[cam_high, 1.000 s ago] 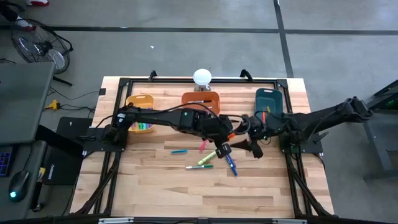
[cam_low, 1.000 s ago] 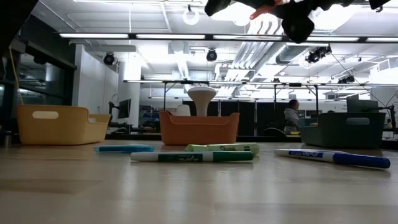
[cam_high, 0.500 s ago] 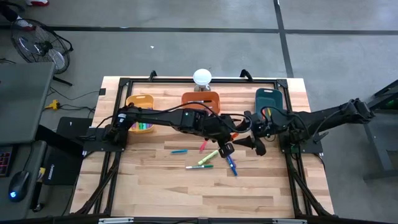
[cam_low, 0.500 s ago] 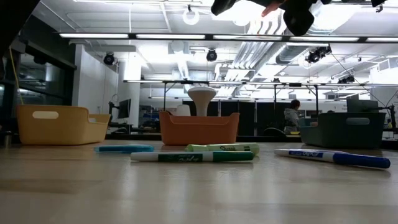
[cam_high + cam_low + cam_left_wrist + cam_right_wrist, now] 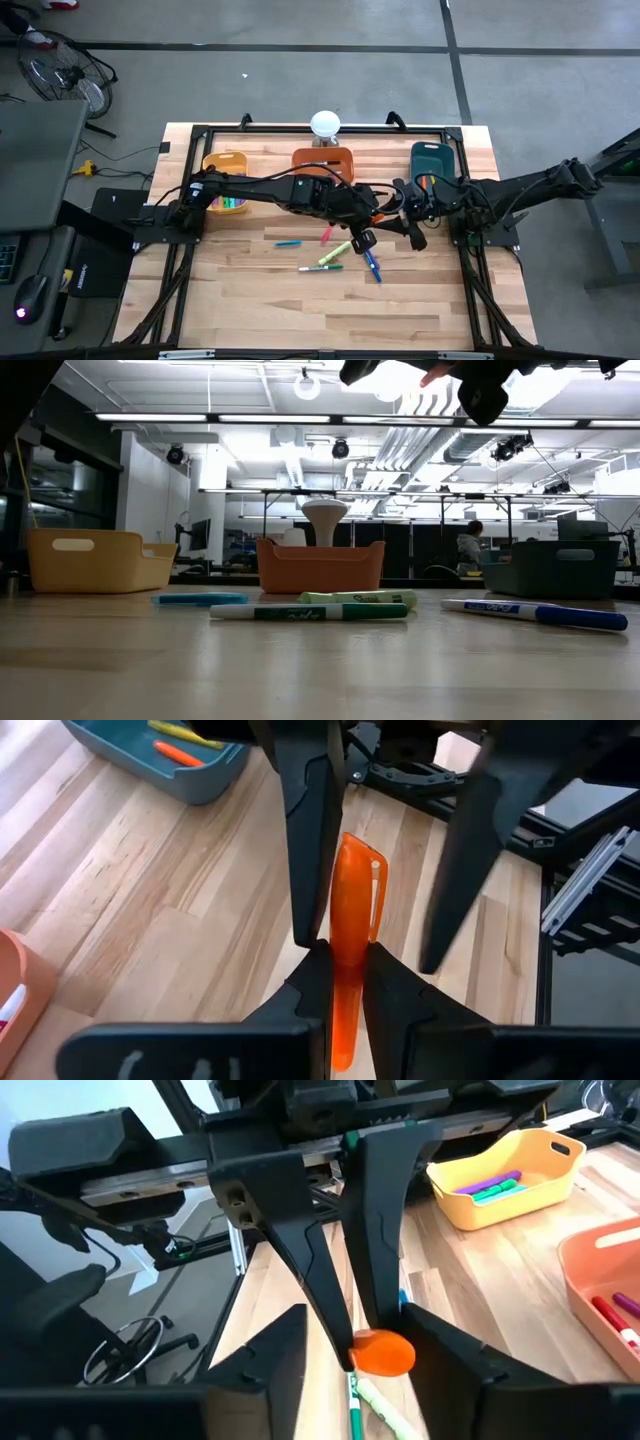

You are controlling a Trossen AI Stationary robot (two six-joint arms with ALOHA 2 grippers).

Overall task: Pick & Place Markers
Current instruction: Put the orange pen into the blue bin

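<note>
My left gripper [image 5: 368,217] is shut on an orange marker [image 5: 352,900], high above the table's middle. The marker's capped end with its clip points toward my right gripper [image 5: 405,228]. That gripper is open, and its two fingers [image 5: 450,1370] stand on either side of the marker's free end [image 5: 382,1352]. Loose markers lie flat on the wood below: teal [image 5: 288,243], pink [image 5: 326,235], yellow-green [image 5: 340,248], green-and-white [image 5: 322,267] and blue [image 5: 372,265]. In the low view both grippers are only dark shapes at the top edge. My left gripper pinches the orange marker's rear part [image 5: 345,970] between its two fingers [image 5: 310,982]. The fingers lie along the marker, which sticks out past their tips toward the table's right. The marker is lifted clear of the table, roughly level.
Three bins stand along the far edge: yellow [image 5: 226,165] with markers inside, orange [image 5: 323,160] and teal [image 5: 432,160] with markers inside. A white lamp-like post [image 5: 325,125] stands behind the orange bin. The nearest part of the table [image 5: 300,310] is bare wood.
My right gripper has crept a little toward the marker held by my left gripper, closing partway. The left gripper has kept its hold. The markers on the table have not moved.
</note>
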